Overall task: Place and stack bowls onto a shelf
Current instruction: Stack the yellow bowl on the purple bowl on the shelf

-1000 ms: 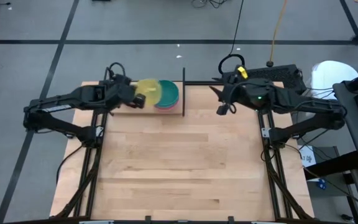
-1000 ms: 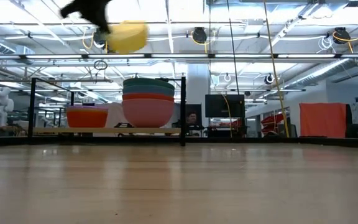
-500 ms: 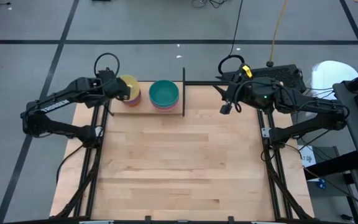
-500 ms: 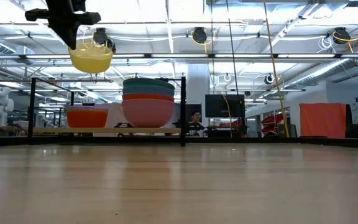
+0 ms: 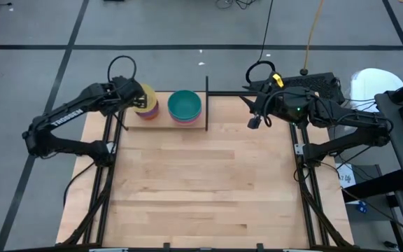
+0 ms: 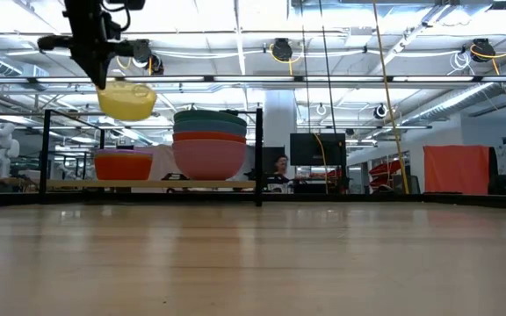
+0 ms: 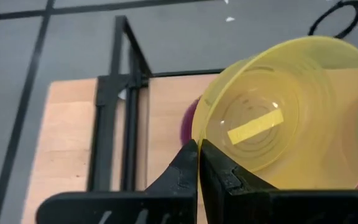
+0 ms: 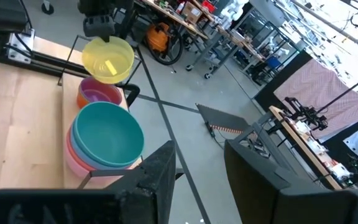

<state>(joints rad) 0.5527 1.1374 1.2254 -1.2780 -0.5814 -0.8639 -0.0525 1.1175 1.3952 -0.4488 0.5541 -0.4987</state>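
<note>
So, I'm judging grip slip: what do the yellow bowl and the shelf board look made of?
Yellow bowl: probably thin, glossy plastic; it is slightly see-through and shows highlights. Shelf board: pale wood with a matte look, in a black rod frame.

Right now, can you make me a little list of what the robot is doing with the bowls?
Left arm: fingers pinch the rim of the yellow bowl, held in the air.
Under it: a short stack, purple bowl on top of orange bowl.
Other stack: teal bowl on top, pink bowl at the bottom.
Where stacks sit: on the shelf.
Right arm: fingers open, holding nothing, at the table's far right.
</note>
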